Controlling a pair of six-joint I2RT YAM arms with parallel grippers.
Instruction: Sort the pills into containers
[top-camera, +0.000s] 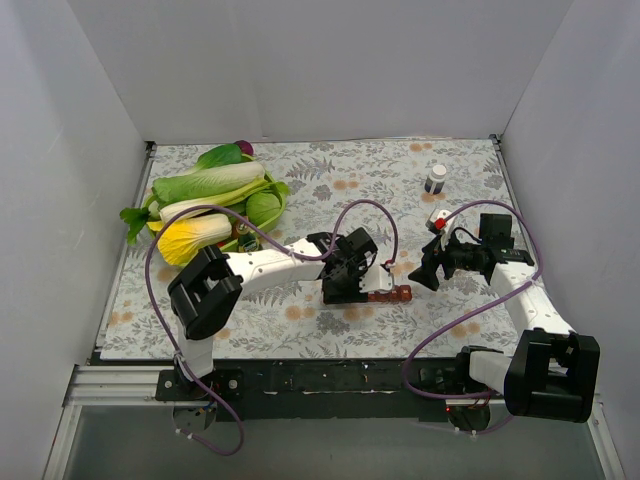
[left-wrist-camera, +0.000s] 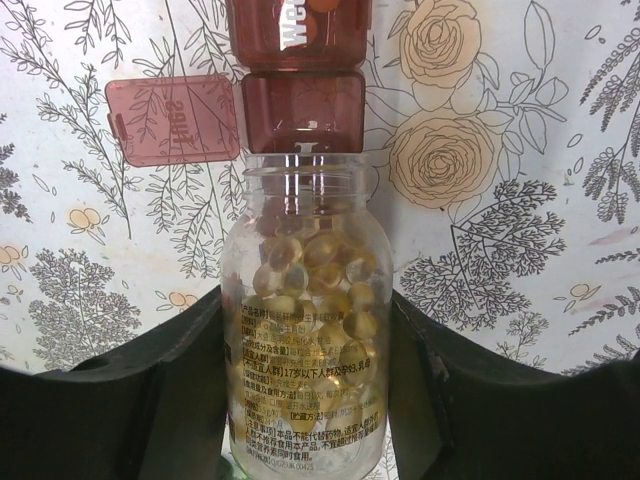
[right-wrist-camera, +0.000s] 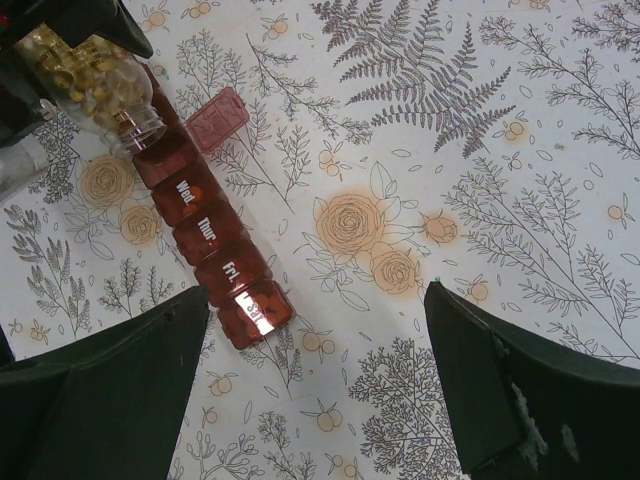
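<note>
A dark-red strip of pill containers (right-wrist-camera: 210, 250) lies on the floral mat, with day labels on its lids; it also shows in the top view (top-camera: 392, 294). One lid (left-wrist-camera: 173, 118) stands open to the side. My left gripper (left-wrist-camera: 305, 400) is shut on a clear uncapped bottle (left-wrist-camera: 305, 340) full of yellow softgel pills, tipped with its mouth over the open compartment (left-wrist-camera: 302, 112). My right gripper (right-wrist-camera: 320, 390) is open and empty, hovering over the mat just right of the strip's "Sat" end.
A small white-capped dark bottle (top-camera: 436, 178) stands at the back right. A small white and red piece is part of the right arm. A pile of toy vegetables (top-camera: 210, 205) fills the back left. White walls enclose the mat.
</note>
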